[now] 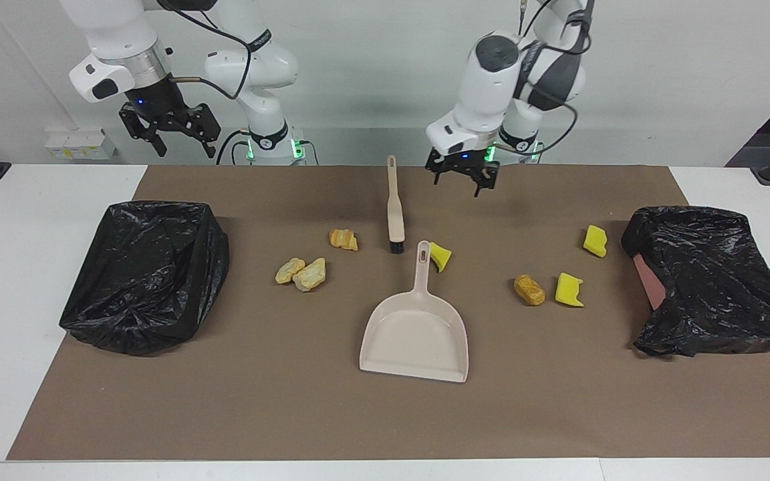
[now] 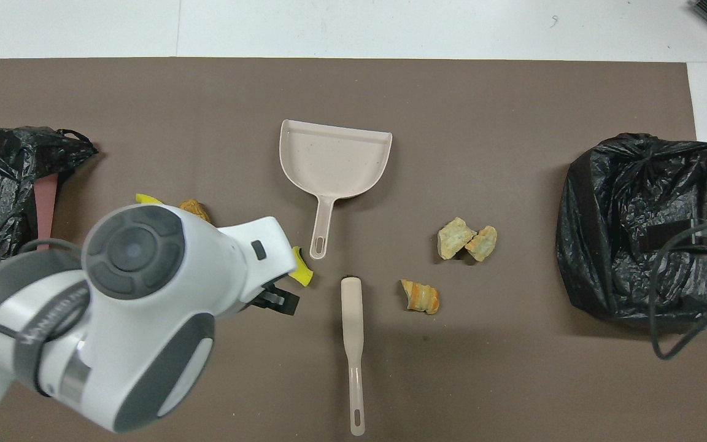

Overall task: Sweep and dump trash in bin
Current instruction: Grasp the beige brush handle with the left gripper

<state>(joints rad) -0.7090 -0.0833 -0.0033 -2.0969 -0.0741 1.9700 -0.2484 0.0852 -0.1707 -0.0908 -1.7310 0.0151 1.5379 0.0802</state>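
brown paper matting covers the white counter. two black plastic-lined bins sit on it, one at the right arm's end, one at the left arm's end. between them lie a beige plastic dustpan and a beige brush. the trash, yellow sponge pieces and orange-tan bread-like lumps, is scattered about both. left claw, fingers spread, hangs over the matting beside the brush; right claw, spread, waits raised. no writing reads clearly.

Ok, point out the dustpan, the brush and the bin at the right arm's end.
dustpan [image 1: 414, 337], facing view, pan floor.
brush [image 1: 395, 215], facing view, flat back above the bristles.
bin [image 1: 148, 274], facing view, black liner.
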